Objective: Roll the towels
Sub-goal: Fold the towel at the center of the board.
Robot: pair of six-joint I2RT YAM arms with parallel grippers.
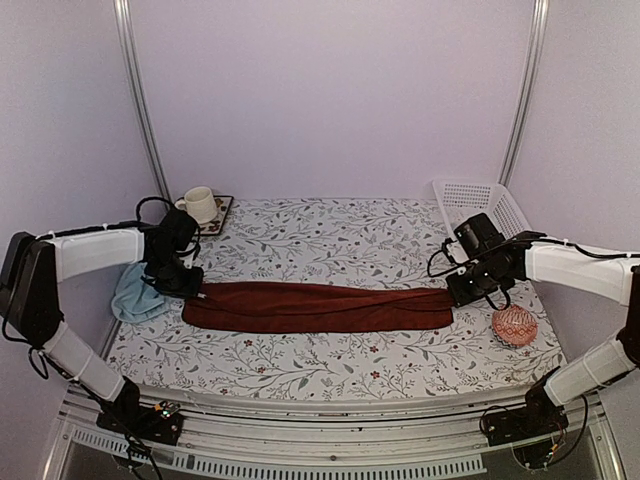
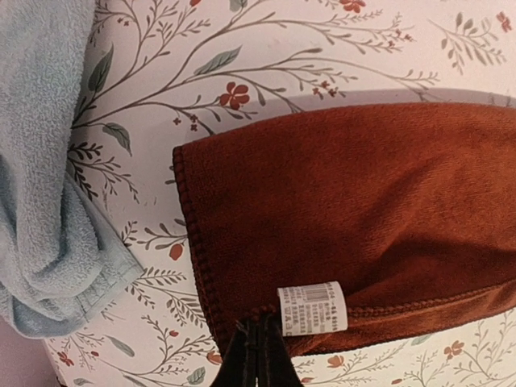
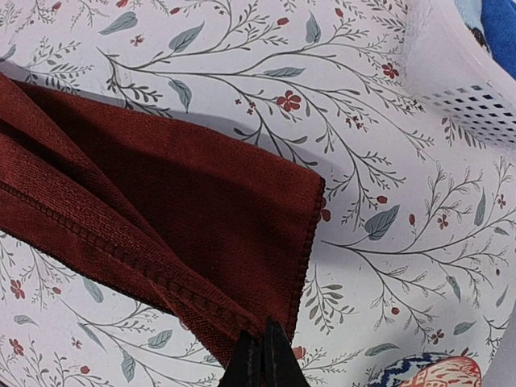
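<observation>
red towel (image 1: 318, 307): it lies in the middle of the table. It is folded into a long thin strip that runs from left to right. Its near edge is held up and it is not rolled.
left pincer (image 1: 186, 284): its two fingers (image 2: 244, 367) are pressed together on the left end of the red towel, at the near corner. The left wrist view shows them pinching the hem right beside a small white tag (image 2: 313, 307).
right pincer (image 1: 462, 293): it is clamped shut too, on the right end of the red towel. The right wrist view shows the dark tips meeting on the near corner of the cloth.
blue towel (image 1: 138, 298): it is pale blue and bunched up in a soft heap at the left edge of the table, near the left end of the red towel. A bit of the cover shows between the two, so they do not touch.
table cover (image 1: 330, 240): white, with thin leaves and little red flowers.
cup (image 1: 200, 204): cream colored, standing upright on a small dark tray (image 1: 224, 210) in the far left corner.
basket (image 1: 485, 205): white with lots of little holes, in the far right corner. A bright blue thing (image 3: 501, 24) shows past its rim in the right wrist view.
bowl (image 1: 514, 325): orange-pink with a pattern. It sits on the right side of the table, near the right pincer and apart from the red towel.
</observation>
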